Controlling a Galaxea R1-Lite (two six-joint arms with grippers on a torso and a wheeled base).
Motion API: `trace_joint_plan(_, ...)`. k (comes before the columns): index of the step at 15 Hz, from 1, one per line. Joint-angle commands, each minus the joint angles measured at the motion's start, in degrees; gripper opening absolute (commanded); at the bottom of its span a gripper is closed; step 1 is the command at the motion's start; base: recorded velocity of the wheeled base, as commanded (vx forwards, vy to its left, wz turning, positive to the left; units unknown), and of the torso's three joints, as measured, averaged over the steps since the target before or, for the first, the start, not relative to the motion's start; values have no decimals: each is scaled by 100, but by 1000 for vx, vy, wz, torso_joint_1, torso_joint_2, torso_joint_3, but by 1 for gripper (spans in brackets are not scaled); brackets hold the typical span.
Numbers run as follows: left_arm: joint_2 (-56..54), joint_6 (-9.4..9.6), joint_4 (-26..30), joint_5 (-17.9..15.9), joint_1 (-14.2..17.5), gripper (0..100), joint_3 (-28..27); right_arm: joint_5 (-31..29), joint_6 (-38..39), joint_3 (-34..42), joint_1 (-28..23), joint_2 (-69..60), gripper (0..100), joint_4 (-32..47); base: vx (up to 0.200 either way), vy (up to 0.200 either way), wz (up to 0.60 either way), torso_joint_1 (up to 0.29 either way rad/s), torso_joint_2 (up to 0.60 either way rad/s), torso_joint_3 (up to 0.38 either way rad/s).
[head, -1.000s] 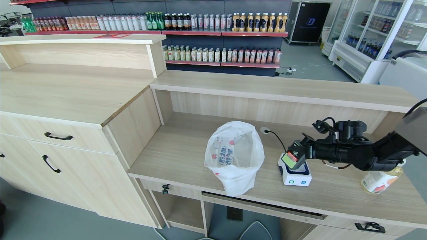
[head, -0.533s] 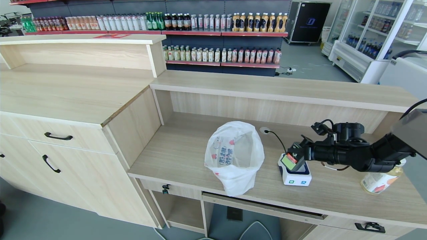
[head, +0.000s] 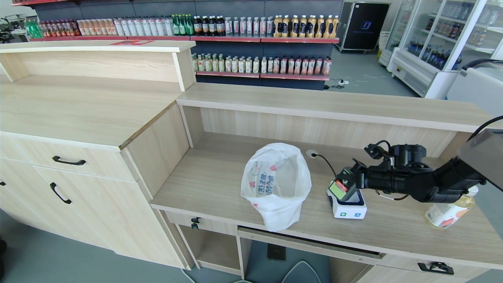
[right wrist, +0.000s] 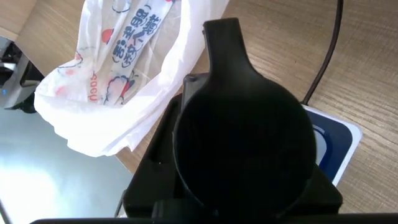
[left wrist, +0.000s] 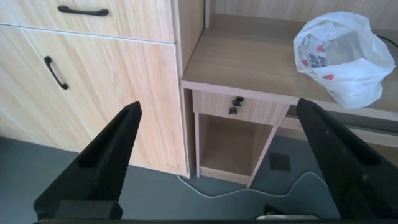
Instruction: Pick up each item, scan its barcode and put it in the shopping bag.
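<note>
My right gripper [head: 342,183] is shut on a small green and red item [head: 338,190], holding it just above the white scanner [head: 349,207] with the blue top. The white plastic shopping bag [head: 276,184] stands open on the desk to the scanner's left. In the right wrist view a dark round shape covers the middle, with the shopping bag [right wrist: 118,81] and a corner of the scanner [right wrist: 339,140] beyond it. My left gripper [left wrist: 217,107] hangs open, high above the desk's level, its fingers [left wrist: 93,174] spread wide, and the shopping bag [left wrist: 343,56] is below it, ahead to the right.
A bottle with a yellowish liquid [head: 448,212] stands at the desk's right end, partly behind my right arm. A black cable [head: 326,163] runs from the scanner to a hole in the desk. A raised counter ledge [head: 334,104] runs behind. Cabinets with drawers [head: 67,173] stand left.
My right gripper has shifted a little to the left with the item, staying over the scanner. The bag and bottle have not moved.
</note>
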Motion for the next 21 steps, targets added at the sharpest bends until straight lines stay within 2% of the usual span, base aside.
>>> trace_joint_plan(1, -2, 2, -1, 0, 4, 100, 0, 6, 5, -41, 36, 30, 0, 16, 0, 0, 0, 0, 0, 0)
trace_joint_plan(6, -2, 2, -1, 0, 4, 100, 0, -3, -13, -120, 150, 48, 0, 8, 0, 0, 0, 0, 0, 0)
trace_joint_plan(8, -2, 2, -1, 0, 13, 100, 0, -3, -118, -76, 115, -392, 0, -10, 0, 0, 0, 0, 0, 0)
trace_joint_plan(10, -2, 2, -1, 0, 4, 100, 0, -258, -1015, 390, -157, -1279, 0, 16, 0, 0, 0, 0, 0, 0)
trace_joint_plan(12, -2, 2, -1, 0, 4, 100, 0, -592, -2623, 1366, -728, -1982, 0, -1, 0, 0, 0, 0, 0, 0)
trace_joint_plan(14, -2, 2, -1, 0, 4, 100, 0, -592, -4144, 2324, -1379, -2633, 0, 8, 0, 0, 0, 0, 0, 0)
trace_joint_plan(15, -2, 2, -1, 0, 4, 100, 0, -575, -4346, 2438, -1458, -2835, 0, 25, 0, 0, 0, 0, 0, 0)
trace_joint_plan(16, -2, 2, -1, 0, 4, 100, 0, -592, -4205, 2324, -1405, -2879, 0, 16, 0, 0, 0, 0, 0, 0)
trace_joint_plan(17, -2, 2, -1, 0, 4, 100, 0, -838, -3643, 2130, -1080, -2853, 0, -212, 0, 0, 600, 2, 7, 7)
trace_joint_plan(18, -2, 2, -1, 0, 4, 100, 0, -1612, -2887, 2034, -737, -2800, 0, -819, 0, 0, 600, -2, 2, 2)
trace_joint_plan(19, -2, 2, -1, 0, 4, 100, 0, -2570, -2008, 1787, -148, -2633, 0, -1293, 0, 0, 600, -7, 2, 2)
trace_joint_plan(20, -2, 2, -1, 0, 4, 100, 0, -3396, -1709, 1251, 282, -2352, 0, -1363, 0, 0, 600, 2, 7, 12)
trace_joint_plan(21, -2, 2, -1, 0, 4, 100, 0, -3853, -1683, 706, 634, -2018, 0, -1311, 0, 0, 600, 7, 7, 2)
